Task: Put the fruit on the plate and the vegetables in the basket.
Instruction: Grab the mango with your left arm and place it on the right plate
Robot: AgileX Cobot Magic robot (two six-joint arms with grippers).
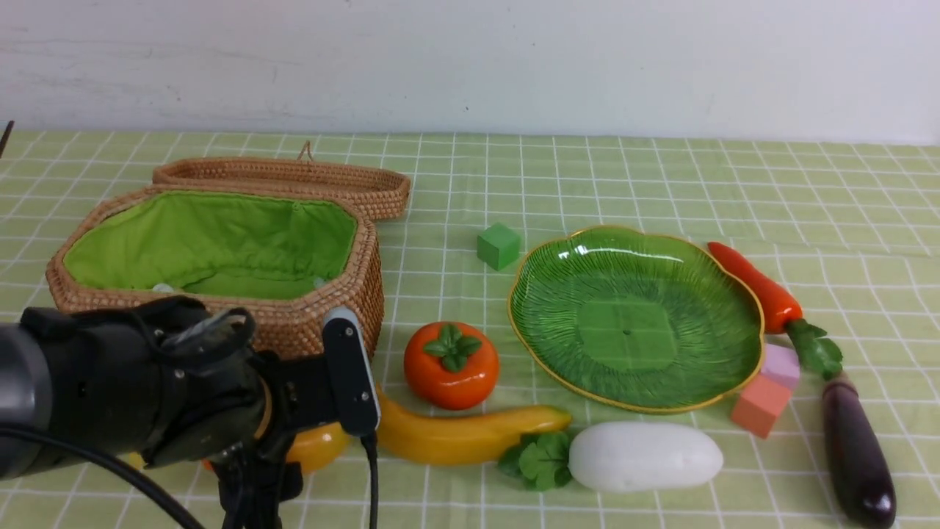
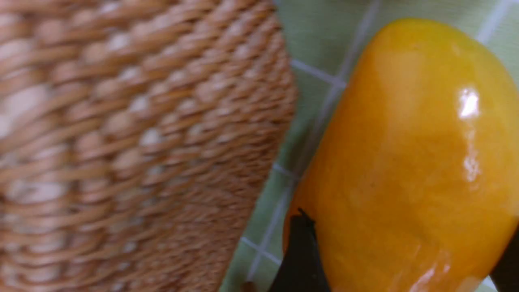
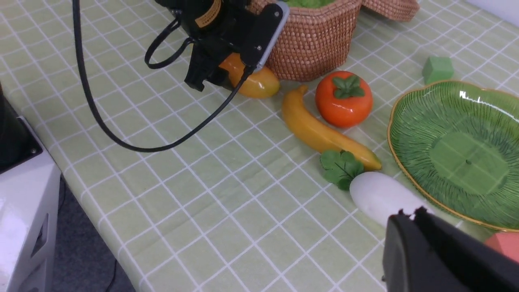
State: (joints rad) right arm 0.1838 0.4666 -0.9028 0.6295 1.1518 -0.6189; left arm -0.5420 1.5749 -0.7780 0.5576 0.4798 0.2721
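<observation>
My left gripper (image 2: 405, 243) reaches down beside the basket (image 1: 294, 323), its two black fingers pressed against both sides of the orange-yellow mango (image 2: 405, 162), which rests on the cloth. The banana (image 1: 463, 433) and the persimmon (image 1: 451, 365) lie just right of it. The green plate (image 1: 631, 323) holds nothing. A white radish (image 1: 646, 455) lies in front of the plate, with the carrot (image 1: 756, 283) and eggplant (image 1: 855, 455) to its right. My right gripper (image 3: 409, 213) hangs shut and empty high up in front of the radish (image 3: 377, 194); it is out of the front view.
The basket's lid (image 1: 294, 180) lies open behind it. A green cube (image 1: 499, 246) sits behind the persimmon; pink (image 1: 781, 365) and salmon (image 1: 760, 405) cubes touch the plate's right front rim. A black cable (image 3: 121, 142) trails from the left arm. The table's edge drops beside a white box (image 3: 24, 211).
</observation>
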